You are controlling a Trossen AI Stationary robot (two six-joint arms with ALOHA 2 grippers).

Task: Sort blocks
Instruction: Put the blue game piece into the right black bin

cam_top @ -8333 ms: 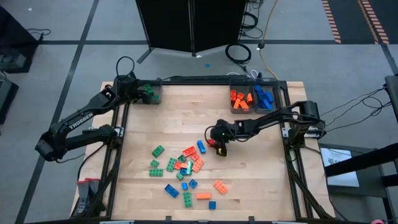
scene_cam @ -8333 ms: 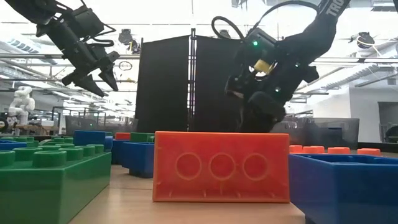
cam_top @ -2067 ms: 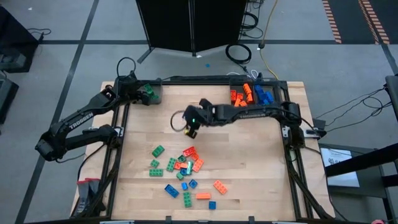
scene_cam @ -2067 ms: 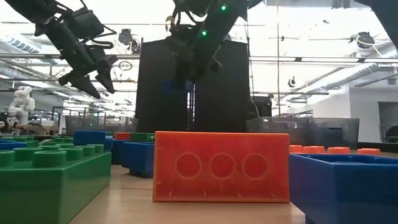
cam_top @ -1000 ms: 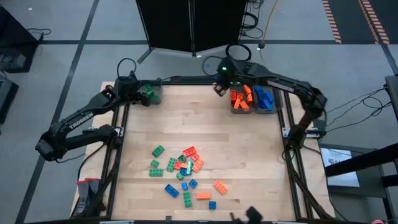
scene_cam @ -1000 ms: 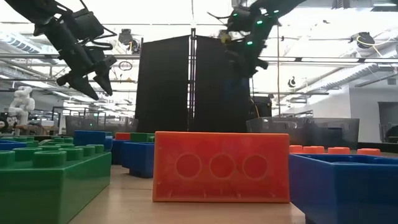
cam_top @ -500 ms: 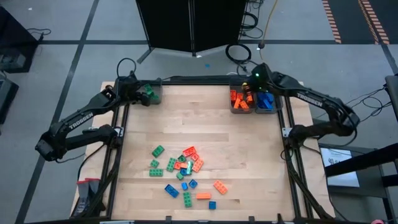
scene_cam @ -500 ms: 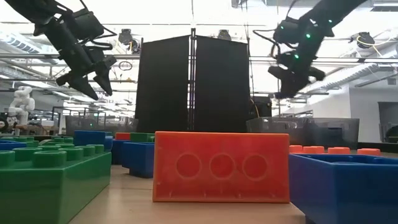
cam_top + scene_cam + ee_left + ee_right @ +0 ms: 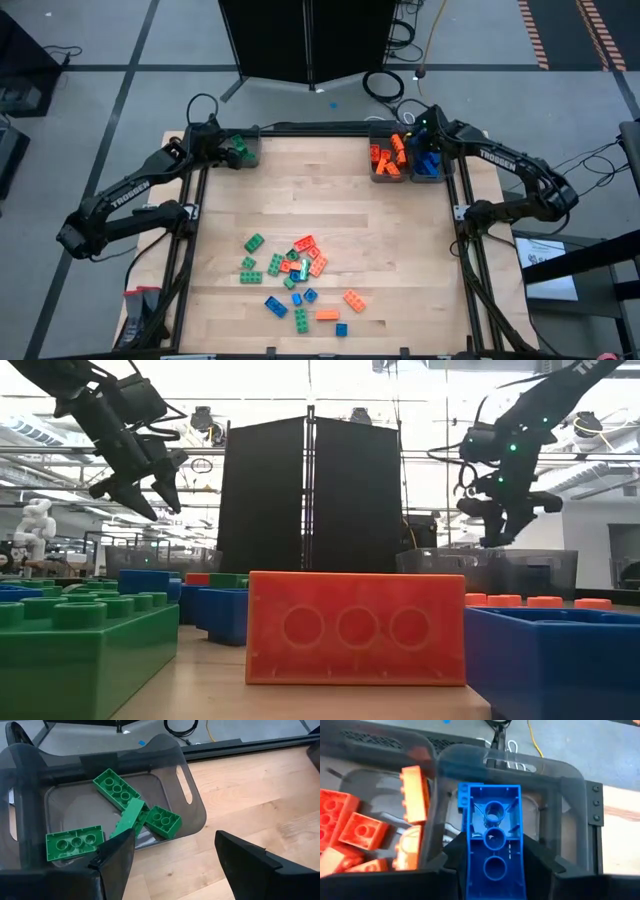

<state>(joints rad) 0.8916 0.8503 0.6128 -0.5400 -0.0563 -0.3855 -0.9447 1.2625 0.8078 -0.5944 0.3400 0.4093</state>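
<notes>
My right gripper [image 9: 424, 141] hovers at the table's far right corner above the grey bin [image 9: 430, 166] that has blue blocks in it, shut on a long blue block [image 9: 492, 851]. Beside that bin stands a bin of orange blocks [image 9: 386, 160]. My left gripper [image 9: 175, 837] waits open over the far left bin [image 9: 192, 805], where several green blocks [image 9: 131, 810] lie on the floor of the bin. A loose pile of green, orange and blue blocks [image 9: 297, 272] lies on the table's near middle. The low view shows both grippers, left [image 9: 135, 472] and right [image 9: 500, 510], raised. My right gripper pinches the blue block between its two fingers [image 9: 540, 865], which lie across its two long sides [image 9: 470, 862]. The fingers come from above, pointing down. The block is lifted clear over the bin, hollow underside turned up toward the wrist camera, its free end reaching out past the fingers.
The three grey bins line the table's far edge, inside a black frame rail [image 9: 315, 128]. Bare wood [image 9: 300, 190] lies between the bins and the pile. In the low view, large orange [image 9: 355, 628], green and blue blocks stand close to the camera.
My right gripper, still shut on the blue block, has travelled along the far edge toward the table's right, passing over the orange bin to the blue bin, and has come lower. The left gripper has kept still.
</notes>
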